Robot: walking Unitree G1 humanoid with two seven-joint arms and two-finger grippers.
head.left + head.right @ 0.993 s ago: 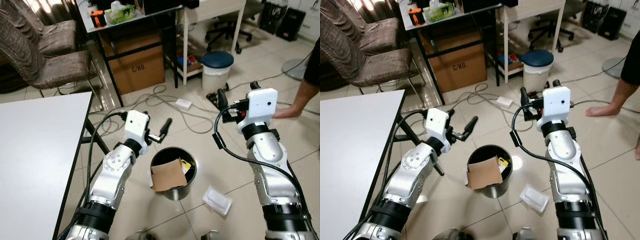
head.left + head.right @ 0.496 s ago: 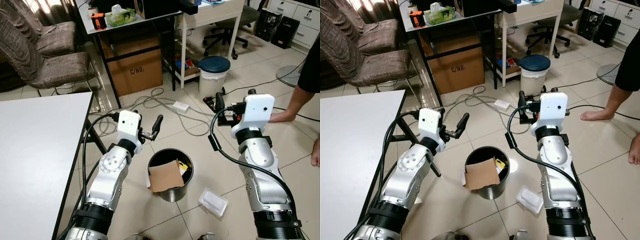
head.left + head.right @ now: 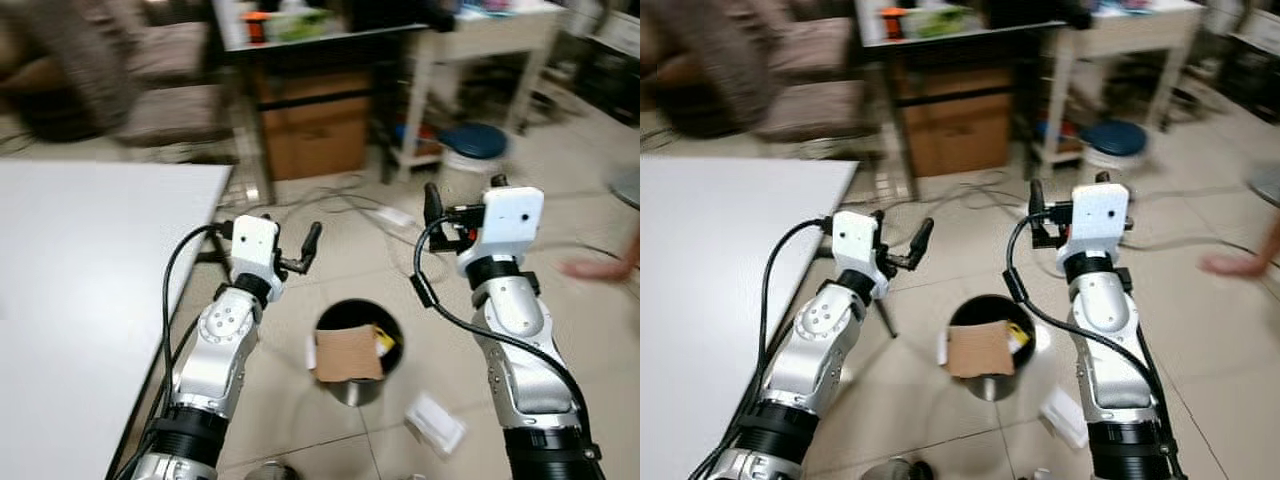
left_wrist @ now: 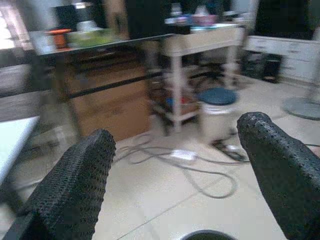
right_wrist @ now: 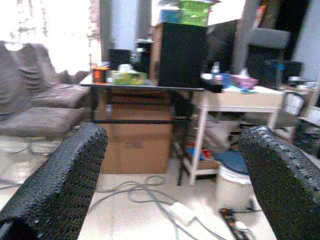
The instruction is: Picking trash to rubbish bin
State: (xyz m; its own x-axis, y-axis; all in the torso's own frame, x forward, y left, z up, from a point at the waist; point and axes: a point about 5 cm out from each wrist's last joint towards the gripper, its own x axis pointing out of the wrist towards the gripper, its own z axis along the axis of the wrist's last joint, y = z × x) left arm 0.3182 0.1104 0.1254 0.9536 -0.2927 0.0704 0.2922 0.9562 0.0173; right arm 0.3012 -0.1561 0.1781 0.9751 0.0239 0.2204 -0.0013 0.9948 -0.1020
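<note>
My left pincer and right pincer are raised over the tiled floor, both with fingers spread and nothing held. The black rubbish bin stands on the floor between and just nearer than them, with a brown cardboard piece and a yellow scrap in it. A white wrapper-like piece of trash lies on the floor near right of the bin, untouched. I judge this a search step between pickups; I am turning left, toward the white bench. A white bench lies at left; cables, a cardboard box and a blue-lidded bin lie far. The views are motion-blurred.
</note>
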